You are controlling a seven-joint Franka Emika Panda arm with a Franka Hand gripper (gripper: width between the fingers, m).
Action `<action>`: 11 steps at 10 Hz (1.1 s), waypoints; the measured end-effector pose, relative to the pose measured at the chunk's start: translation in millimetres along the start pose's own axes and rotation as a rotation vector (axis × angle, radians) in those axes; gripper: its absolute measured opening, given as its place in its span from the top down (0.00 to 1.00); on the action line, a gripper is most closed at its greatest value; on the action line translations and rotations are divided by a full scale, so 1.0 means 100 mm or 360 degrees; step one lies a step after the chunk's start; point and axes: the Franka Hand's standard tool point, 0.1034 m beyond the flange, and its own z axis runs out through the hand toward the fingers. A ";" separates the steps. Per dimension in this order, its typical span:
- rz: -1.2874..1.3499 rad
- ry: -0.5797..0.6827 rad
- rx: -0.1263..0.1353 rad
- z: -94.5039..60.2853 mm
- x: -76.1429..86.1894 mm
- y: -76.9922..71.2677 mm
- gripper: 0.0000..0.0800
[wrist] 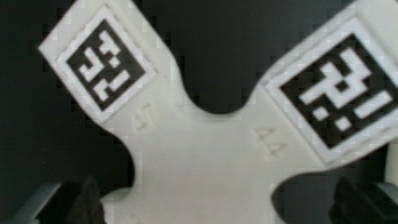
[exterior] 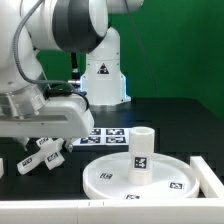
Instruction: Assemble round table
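Black bench (exterior: 185, 120) is carrying the round disc (exterior: 110, 180) with the post (exterior: 142, 148) standing on it; spread fingers (wrist: 68, 203) are hovering over the cross-shaped foot (wrist: 205, 140).

The arm (exterior: 68, 28) bends low, its gripper (wrist: 205, 200) pointing down with jaws spread wide.

The exterior view sits low at the bench's (exterior: 170, 115) near edge, looking across the disc (exterior: 165, 165) toward the arm's base (exterior: 103, 72), at middling range. The wrist view looks straight down past the gripper (wrist: 205, 205), very close on the foot (wrist: 205, 140), which both views share.
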 end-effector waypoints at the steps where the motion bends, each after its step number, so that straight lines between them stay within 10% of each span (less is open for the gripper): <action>1: 0.0007 0.0041 -0.0010 -0.01 0.03 -0.02 0.19; 7: 0.0103 0.0181 0.0177 -0.29 -0.02 -0.01 0.19; 11: 0.0099 0.0182 0.0186 -0.27 -0.03 -0.02 0.19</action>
